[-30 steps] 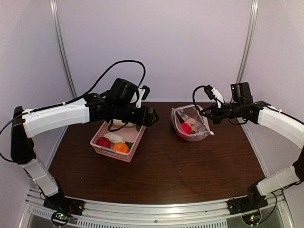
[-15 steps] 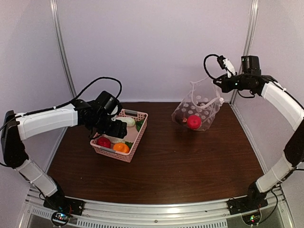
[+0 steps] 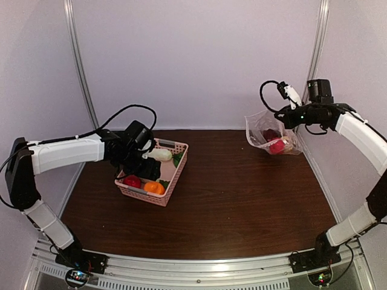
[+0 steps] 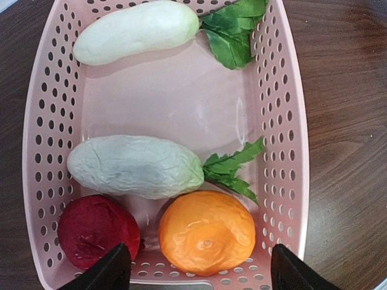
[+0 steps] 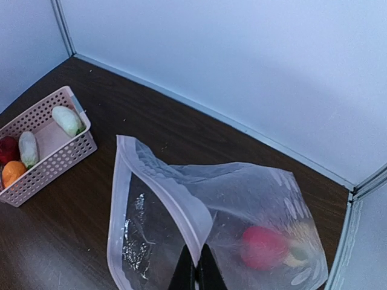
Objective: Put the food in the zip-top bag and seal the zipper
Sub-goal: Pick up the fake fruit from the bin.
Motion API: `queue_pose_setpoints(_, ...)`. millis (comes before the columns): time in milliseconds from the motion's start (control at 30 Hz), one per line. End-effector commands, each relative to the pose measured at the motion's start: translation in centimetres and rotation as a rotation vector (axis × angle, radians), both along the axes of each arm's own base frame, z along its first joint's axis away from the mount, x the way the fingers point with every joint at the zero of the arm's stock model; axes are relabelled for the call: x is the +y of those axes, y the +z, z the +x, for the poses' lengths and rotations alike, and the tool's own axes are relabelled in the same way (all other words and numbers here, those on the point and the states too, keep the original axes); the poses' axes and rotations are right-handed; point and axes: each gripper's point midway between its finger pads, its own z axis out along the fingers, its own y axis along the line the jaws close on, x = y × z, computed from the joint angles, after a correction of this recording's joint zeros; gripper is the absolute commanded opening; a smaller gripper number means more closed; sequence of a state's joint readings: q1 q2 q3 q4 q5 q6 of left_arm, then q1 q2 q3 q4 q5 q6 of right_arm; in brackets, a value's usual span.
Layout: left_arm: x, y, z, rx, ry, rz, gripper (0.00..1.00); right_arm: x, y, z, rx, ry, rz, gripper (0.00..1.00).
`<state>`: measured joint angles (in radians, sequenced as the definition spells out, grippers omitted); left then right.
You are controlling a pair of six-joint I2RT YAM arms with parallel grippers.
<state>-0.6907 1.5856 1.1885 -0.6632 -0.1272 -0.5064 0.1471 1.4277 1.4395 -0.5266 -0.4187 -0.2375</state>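
The zip-top bag (image 5: 260,193) was held up over the far right corner of the counter (image 3: 230,199), one lip of its mouth pinched in the tightly closed right pincer (image 5: 195,272). A red food (image 5: 264,246) and a yellowish piece (image 5: 300,240) were sagged in its closed end. Its mouth was turned toward the left edge, its long axis roughly left to right. Near the left edge, two white radishes (image 4: 133,166), an orange food (image 4: 207,232) and a dark red piece (image 4: 97,229) were contained in the pink basket (image 4: 284,121). The left pincer (image 4: 196,273) was spread wide above it, nothing held.
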Motion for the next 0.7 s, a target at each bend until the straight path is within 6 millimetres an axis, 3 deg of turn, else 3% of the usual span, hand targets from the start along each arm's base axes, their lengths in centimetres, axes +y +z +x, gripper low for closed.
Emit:
queue_pose_setpoints(0, -0.2, -1.6, -0.1, 0.044, -0.029, 0.007, 0.81, 3.8, -3.9, -2.8, 0.048, 0.143, 0.0, 0.0)
queue_pose_setpoints(167, -0.8, -2.5, -0.4, 0.088, -0.045, -0.009, 0.8, 5.8, -7.7, -4.8, 0.107, 0.225, 0.013, 0.0)
queue_pose_setpoints(367, -0.5, -3.4, -0.7, 0.11, -0.037, 0.004, 0.8, 6.2, -8.3, -5.5, 0.111, 0.247, 0.041, 0.0)
queue_pose_setpoints(667, 0.0, -6.6, -1.9, 0.209, -0.048, 0.064, 0.86, 6.2, -9.3, -6.4, 0.107, 0.257, 0.044, 0.0)
